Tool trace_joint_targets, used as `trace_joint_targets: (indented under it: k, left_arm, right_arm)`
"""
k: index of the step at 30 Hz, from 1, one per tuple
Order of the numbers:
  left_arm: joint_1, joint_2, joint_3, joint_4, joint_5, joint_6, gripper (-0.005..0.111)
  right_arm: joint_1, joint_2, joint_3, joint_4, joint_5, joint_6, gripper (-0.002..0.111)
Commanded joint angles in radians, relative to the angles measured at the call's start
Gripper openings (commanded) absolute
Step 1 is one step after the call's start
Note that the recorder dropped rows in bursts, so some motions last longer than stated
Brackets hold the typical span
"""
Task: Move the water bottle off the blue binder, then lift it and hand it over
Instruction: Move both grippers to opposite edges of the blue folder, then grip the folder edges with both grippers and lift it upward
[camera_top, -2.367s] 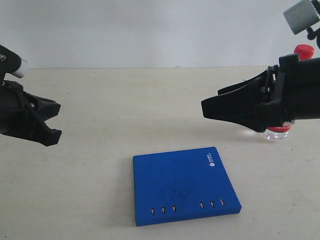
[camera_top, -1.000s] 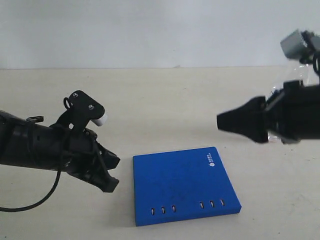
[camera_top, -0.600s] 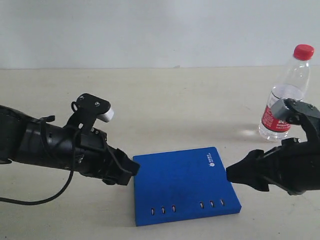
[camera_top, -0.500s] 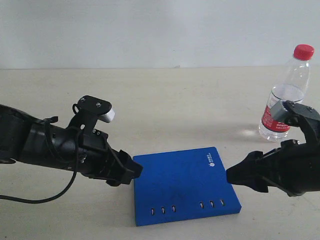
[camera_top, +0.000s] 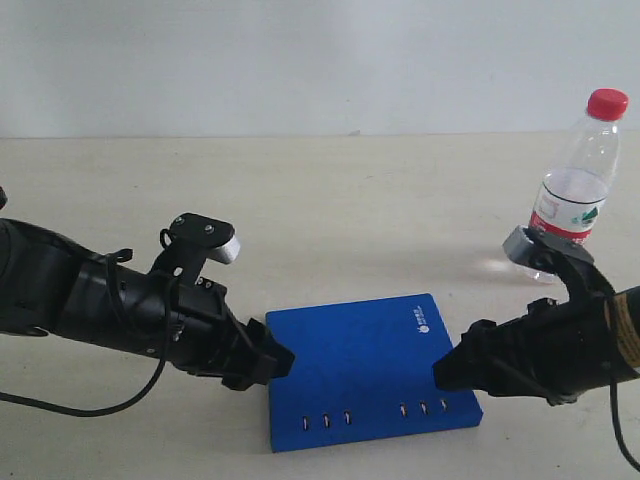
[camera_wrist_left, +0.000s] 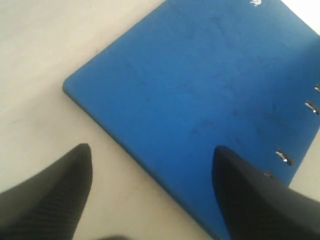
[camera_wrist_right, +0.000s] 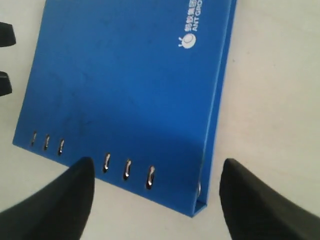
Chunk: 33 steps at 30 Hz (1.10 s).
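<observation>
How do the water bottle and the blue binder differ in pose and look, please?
The water bottle stands upright; the blue binder lies flat. The water bottle is clear with a red cap; the blue binder is opaque deep blue with a small white logo. Both rest on the table, apart from each other.

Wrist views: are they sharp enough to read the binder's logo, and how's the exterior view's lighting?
Left wrist view: soft, slots on the blue binder smeared, logo cropped at the frame edge. Right wrist view: sharper, logo and slots legible, right gripper only a dark blur. Exterior view: even light, faint shadows, a bright glint on the table beside the water bottle.
</observation>
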Motion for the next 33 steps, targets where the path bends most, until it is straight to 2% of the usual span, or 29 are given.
trace_joint_targets:
  k: [1, 5, 9, 18, 22, 25, 27, 30, 33]
  left_arm:
    - [-0.006, 0.001, -0.004, -0.007, 0.017, -0.011, 0.064]
    - [-0.006, 0.001, -0.004, -0.007, 0.024, -0.011, 0.064]
    - [-0.006, 0.001, -0.004, -0.007, 0.026, -0.011, 0.064]
    - [-0.006, 0.001, -0.004, -0.007, 0.026, -0.011, 0.064]
    - [-0.006, 0.001, -0.004, -0.007, 0.065, 0.007, 0.064]
    - [-0.006, 0.002, -0.004, -0.007, 0.092, 0.027, 0.064]
    - [-0.006, 0.002, -0.004, -0.007, 0.097, 0.026, 0.064]
    - [-0.006, 0.002, -0.004, -0.007, 0.12, 0.026, 0.064]
    - [-0.006, 0.002, -0.004, -0.007, 0.16, 0.033, 0.064]
  right_arm:
    - [0.001, 0.067, -0.039, 0.001, -0.066, -0.043, 0.063]
    - [0.001, 0.11, -0.069, 0.001, -0.194, -0.076, 0.063]
    - [0.001, 0.123, -0.069, 0.001, -0.201, -0.088, 0.063]
    - [0.001, 0.123, -0.069, 0.001, -0.034, -0.062, 0.063]
    - [0.001, 0.168, -0.069, 0.006, -0.147, -0.081, 0.063]
    - [0.001, 0.227, -0.069, 0.073, -0.314, -0.187, 0.063]
    - [0.001, 0.234, -0.069, 0.121, -0.431, -0.253, 0.056]
    - [0.001, 0.234, -0.069, 0.141, -0.606, -0.307, 0.032]
    - [0.001, 0.234, -0.069, 0.142, -0.606, -0.322, 0.018]
